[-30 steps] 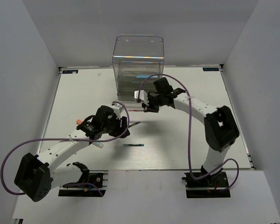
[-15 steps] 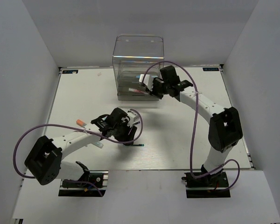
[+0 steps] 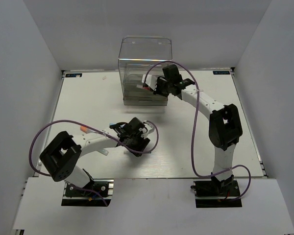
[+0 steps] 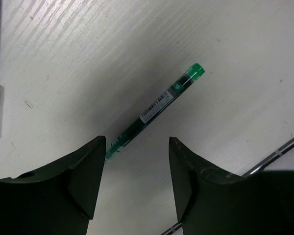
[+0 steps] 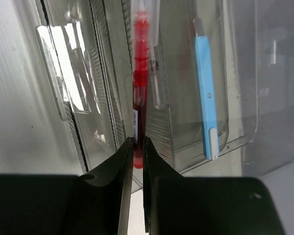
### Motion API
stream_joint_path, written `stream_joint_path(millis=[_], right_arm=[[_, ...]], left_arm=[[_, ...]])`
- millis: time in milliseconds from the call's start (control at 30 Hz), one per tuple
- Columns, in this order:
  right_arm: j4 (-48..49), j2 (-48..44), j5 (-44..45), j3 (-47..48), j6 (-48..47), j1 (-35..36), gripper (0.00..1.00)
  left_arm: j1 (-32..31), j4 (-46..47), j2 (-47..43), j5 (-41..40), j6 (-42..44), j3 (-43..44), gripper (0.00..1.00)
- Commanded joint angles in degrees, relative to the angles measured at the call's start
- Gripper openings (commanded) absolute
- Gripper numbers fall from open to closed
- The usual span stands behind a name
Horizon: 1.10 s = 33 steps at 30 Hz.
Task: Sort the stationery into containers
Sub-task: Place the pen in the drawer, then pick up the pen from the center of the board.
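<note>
Pens like these looked light, stiff and slick, so I judged mid-barrel the place to pinch. My left hand (image 4: 137, 147) hung open over the green pen (image 4: 157, 110), lying diagonally mid-frame on the counter (image 4: 235, 39). My right hand (image 5: 138, 144) was clamped on a red pen (image 5: 139, 83) at the clear drawers (image 3: 144, 63), top centre.

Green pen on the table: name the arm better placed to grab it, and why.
Left. The left gripper hangs open over the green pen; the right gripper is busy, shut on a red pen at the drawers.
</note>
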Motion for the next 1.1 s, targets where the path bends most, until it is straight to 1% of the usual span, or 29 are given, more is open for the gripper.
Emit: stream_joint_path(millis=[0, 133, 233, 267, 333, 367, 400, 467, 533, 633, 667, 700, 800, 833, 900, 933, 967, 1000, 1033, 1067], right_arm=[[-2.42, 1.00, 1.98, 2.56, -2.51, -0.25, 0.00], [-3.47, 1.35, 2.34, 2.03, -4.18, -0.25, 0.00], [-2.52, 0.39, 1.90, 0.28, -5.23, -0.33, 0.00], [-0.86, -0.14, 1.90, -1.21, -5.23, -0.33, 0.00], [-0.67, -0.06, 2.51, -1.57, -5.76, -0.34, 0.00], [-1.10, 0.20, 2.42, -1.31, -5.76, -0.42, 0.00], [-1.28, 0.38, 2.68, -1.22, -5.76, -0.34, 0.09], [-1.55, 0.56, 2.77, -1.13, -5.68, -0.34, 0.20], [-1.55, 0.56, 2.43, -1.31, -5.50, -0.42, 0.30], [-1.81, -0.23, 1.29, -1.92, -4.88, -0.42, 0.35], [-1.90, -1.10, 1.02, -2.27, -4.53, -0.42, 0.37], [-1.90, -1.46, 0.67, -2.63, -4.27, -0.42, 0.37], [-1.90, -3.47, -1.70, -4.20, -2.69, -0.60, 0.44], [-1.98, -4.27, -2.75, -4.39, -2.16, -0.69, 0.46], [-1.99, -6.10, -4.33, -5.26, 0.03, -0.95, 0.52], [-1.99, -6.38, -5.39, -5.35, 1.61, -1.30, 0.54], [-2.07, -6.73, -6.27, -5.62, 3.19, -1.48, 0.56], [-1.99, -7.95, -6.54, -5.70, 3.99, -1.65, 0.60], [-1.72, -8.40, -6.98, -6.23, 6.26, -2.00, 0.62], [-0.68, -8.75, -7.24, -6.41, 8.72, -2.61, 0.90]], left_arm=[[-1.28, 0.37, 1.14, -4.12, 0.75, 2.93, 0.64], [-2.85, 0.37, 2.29, -5.62, 0.75, 3.47, 0.63], [-3.47, 0.37, 2.29, -7.03, 0.75, 3.47, 0.62], [-3.47, 0.37, 2.29, -7.64, 0.75, 3.47, 0.60], [-4.09, 0.37, 2.29, -8.25, 0.75, 3.47, 0.59], [-4.09, 0.89, 2.90, -8.26, 0.75, 2.86, 0.56], [-4.09, 0.89, 2.90, -8.26, 0.75, 2.85, 0.55], [-4.62, 0.89, 4.21, -8.79, 0.75, 2.85, 0.51], [-4.62, 0.89, 4.92, -9.31, 0.22, 2.85, 0.50], [-5.14, 1.42, 5.54, -9.31, -0.30, 2.32, 0.48], [-5.14, 1.42, 6.06, -9.31, -0.30, 2.32, 0.45], [-5.67, 1.42, 6.07, -9.31, -0.30, 2.32, 0.39], [-5.67, 1.94, 6.59, -9.31, -0.30, 2.32, 0.30], [-6.19, 1.95, 6.59, -9.31, -0.30, 2.32, 0.24], [-6.20, 1.95, 6.59, -8.79, -0.30, 2.32, 0.19], [-6.20, 2.65, 6.59, -8.27, -0.30, 2.32, 0.14], [-6.20, 3.44, 5.72, -7.65, -0.30, 2.32, 0.13], [-6.20, 4.05, 5.19, -6.95, -1.00, 2.32, 0.13], [-6.20, 5.36, 4.40, -6.94, -1.70, 1.80, 0.11], [-5.68, 6.07, 2.83, -6.33, -1.71, 1.80, 0.08]])
